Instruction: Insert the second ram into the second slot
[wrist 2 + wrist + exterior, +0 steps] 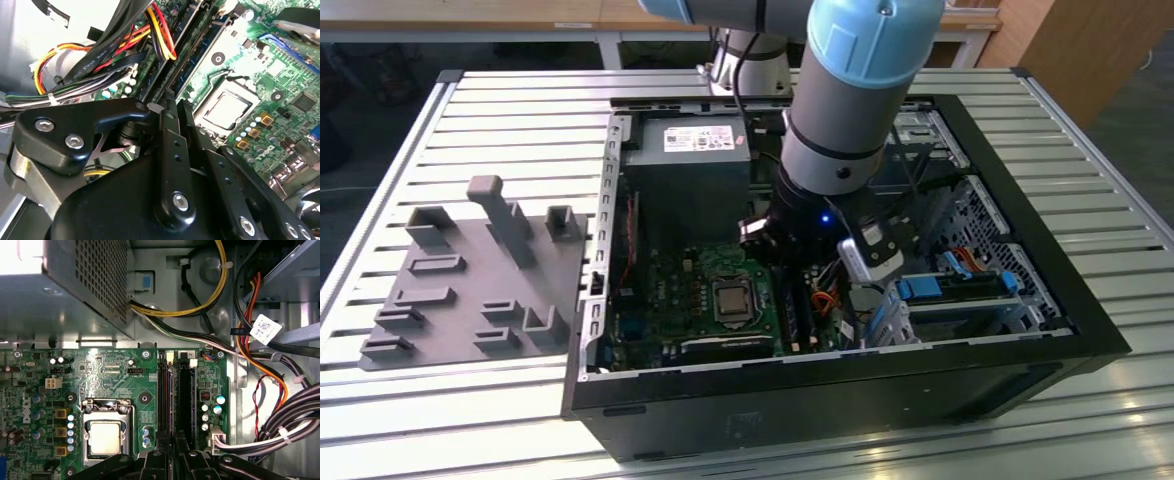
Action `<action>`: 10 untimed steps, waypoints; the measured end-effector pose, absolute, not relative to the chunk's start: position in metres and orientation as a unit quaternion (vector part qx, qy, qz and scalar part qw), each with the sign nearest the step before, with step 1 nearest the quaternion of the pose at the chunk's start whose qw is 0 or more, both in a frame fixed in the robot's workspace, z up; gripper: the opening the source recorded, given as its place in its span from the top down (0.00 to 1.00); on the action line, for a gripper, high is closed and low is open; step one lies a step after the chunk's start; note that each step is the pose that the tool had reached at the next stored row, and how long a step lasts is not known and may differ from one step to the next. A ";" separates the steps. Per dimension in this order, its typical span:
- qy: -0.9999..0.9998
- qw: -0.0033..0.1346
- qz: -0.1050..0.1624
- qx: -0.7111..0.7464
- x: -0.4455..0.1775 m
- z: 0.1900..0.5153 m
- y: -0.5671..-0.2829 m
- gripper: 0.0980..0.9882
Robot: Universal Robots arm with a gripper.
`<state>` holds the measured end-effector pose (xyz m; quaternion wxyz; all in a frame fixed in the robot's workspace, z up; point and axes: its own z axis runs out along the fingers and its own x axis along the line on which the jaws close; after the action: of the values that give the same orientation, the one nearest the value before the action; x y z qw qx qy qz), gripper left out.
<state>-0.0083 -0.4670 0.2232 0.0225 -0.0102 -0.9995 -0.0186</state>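
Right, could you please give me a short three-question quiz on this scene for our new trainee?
1. True or false: the grey moulded plastic fixture tray lies inside the open black metal computer case.
2. The black robot gripper hangs over: A the long black memory slots; B the grey power supply; C the blue brackets.
3. The square silver processor sits on a ___ circuit board.
Key: 1 false; 2 A; 3 green.

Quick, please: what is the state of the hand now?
Hand: above the green motherboard's black memory slots; part open.
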 end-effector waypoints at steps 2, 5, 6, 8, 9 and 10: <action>-1.000 0.022 -0.019 -0.010 -0.008 0.224 -0.467 0.88; -1.000 0.022 -0.019 -0.010 -0.008 0.224 -0.467 0.88; -1.000 0.022 -0.019 -0.010 -0.008 0.224 -0.467 0.88; -1.000 0.022 -0.019 -0.010 -0.008 0.223 -0.467 0.88; -1.000 0.022 -0.019 -0.010 -0.008 0.223 -0.467 0.88; -1.000 0.022 -0.019 -0.010 -0.008 0.223 -0.467 0.88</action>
<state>-0.0083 -0.4671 0.2226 0.0224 -0.0102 -0.9995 -0.0193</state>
